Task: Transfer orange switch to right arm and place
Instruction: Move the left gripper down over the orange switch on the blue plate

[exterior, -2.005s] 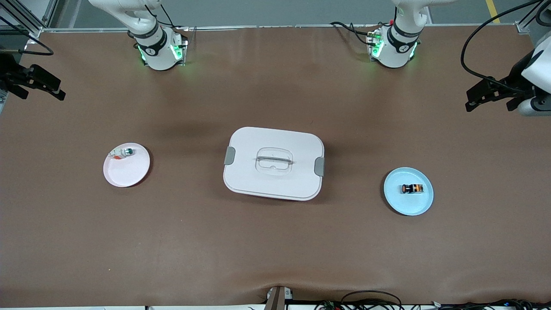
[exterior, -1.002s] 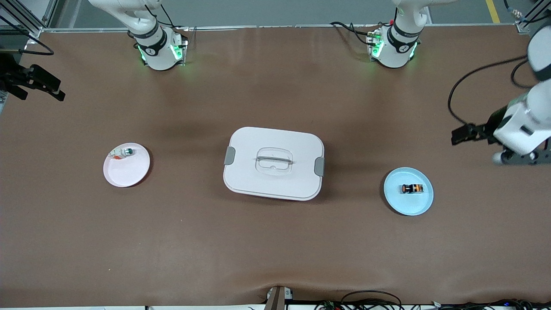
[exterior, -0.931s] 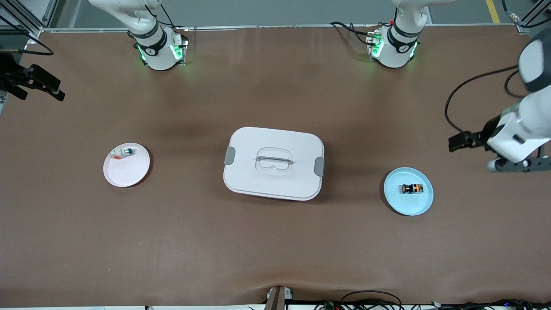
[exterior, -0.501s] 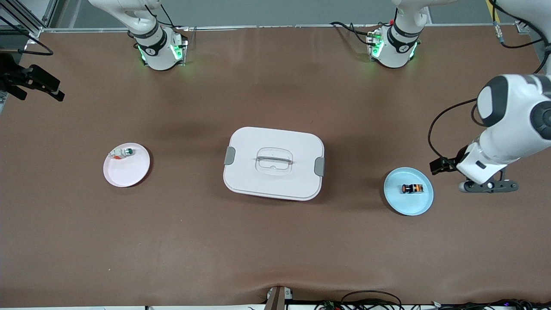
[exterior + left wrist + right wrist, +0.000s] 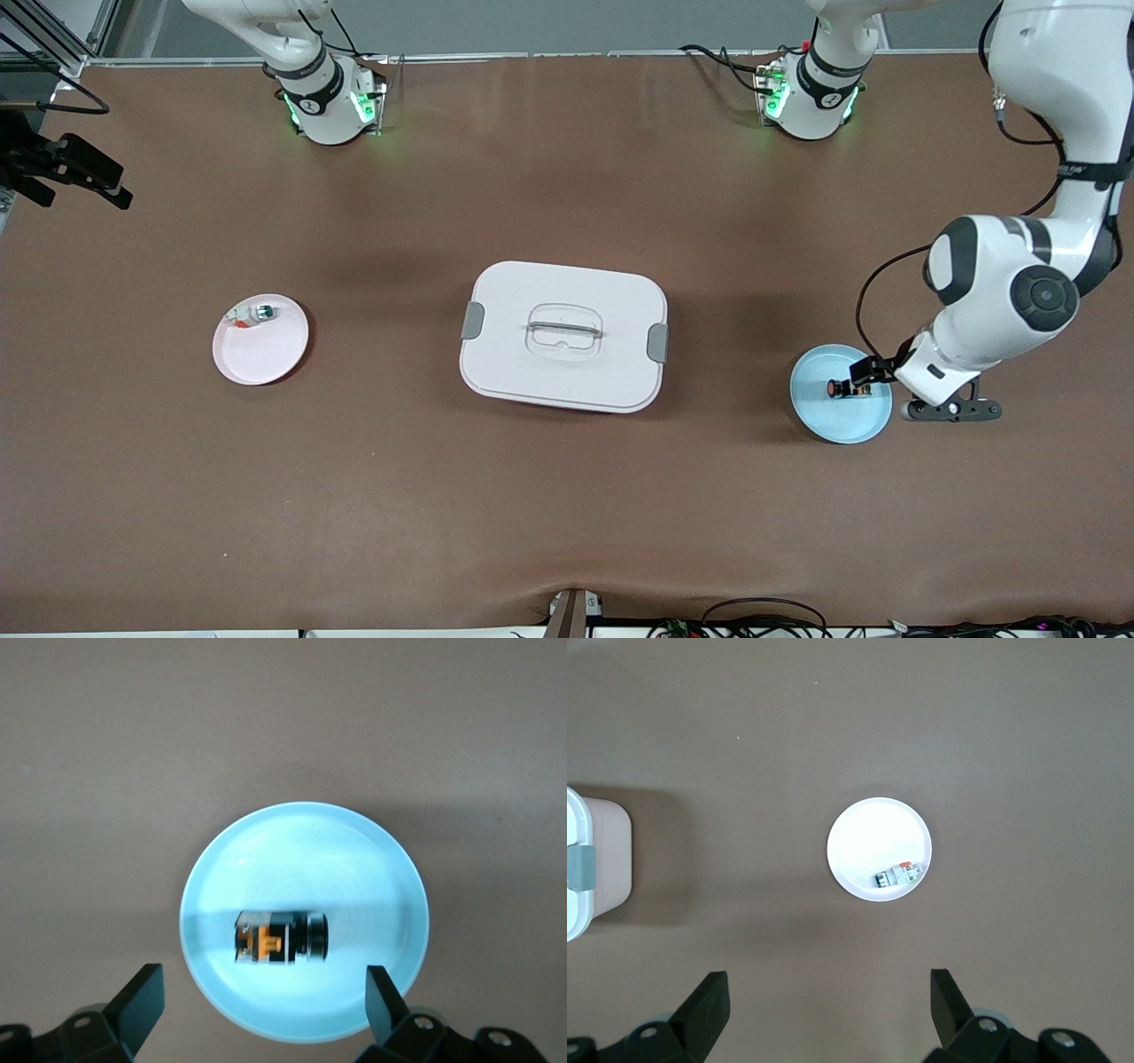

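Front view: left arm has swung in from the table edge at its own end over the last couple of secs, and the left gripper [image 5: 864, 379] now hangs over the blue plate [image 5: 828, 421], right above the orange switch [image 5: 839, 388], which lies on its side on that plate and hasn't shifted. Right gripper [image 5: 62, 168] waits, parked by the table edge at the right arm's end, same spot as before. White lidded box [image 5: 563, 337] sits mid-table w/ lid on; pink plate [image 5: 261, 350] toward the right arm's end carries a small white-and-green part [image 5: 254, 313]. Left wrist view: fingers [image 5: 142, 997] spread wide apart, nothing betw. them, straddling the blue plate [image 5: 390, 868]; orange switch [image 5: 280, 937] lies roughly centred in the gap but lower down, not touched. Right wrist view: right gripper [image 5: 828, 1010] also wide apart and empty, high over the pink plate [image 5: 864, 846], white-and-green part [image 5: 899, 874] near its rim, corner of the box [image 5: 594, 868] at frame edge. Meaning for the task: approach looks about done, pick not yet made; likely next is a descent and a close on the switch body, then the handover to the right arm.
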Motion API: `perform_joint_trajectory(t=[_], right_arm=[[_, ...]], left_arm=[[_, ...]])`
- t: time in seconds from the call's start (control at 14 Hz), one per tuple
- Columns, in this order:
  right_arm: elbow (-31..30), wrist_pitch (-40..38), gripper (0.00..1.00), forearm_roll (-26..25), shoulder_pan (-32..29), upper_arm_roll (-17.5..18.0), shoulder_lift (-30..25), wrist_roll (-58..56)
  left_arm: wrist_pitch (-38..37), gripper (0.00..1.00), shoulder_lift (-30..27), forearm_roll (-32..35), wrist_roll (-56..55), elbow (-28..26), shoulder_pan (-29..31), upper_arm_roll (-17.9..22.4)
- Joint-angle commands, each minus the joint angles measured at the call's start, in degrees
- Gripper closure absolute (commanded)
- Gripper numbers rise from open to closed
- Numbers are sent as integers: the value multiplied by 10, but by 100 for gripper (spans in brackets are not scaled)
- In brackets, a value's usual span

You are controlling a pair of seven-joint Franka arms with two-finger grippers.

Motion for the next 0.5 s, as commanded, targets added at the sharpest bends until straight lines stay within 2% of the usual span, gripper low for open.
perform_joint_trajectory(t=[0.0,0.43], right_arm=[[-5,1,0,2,-4,5,-6,-4],[-5,-1,0,8,-6,5,-4,0]], left_arm=[[38,0,34,9,1,7,3,-2],[62,0,69,9,1,8,5,-2]])
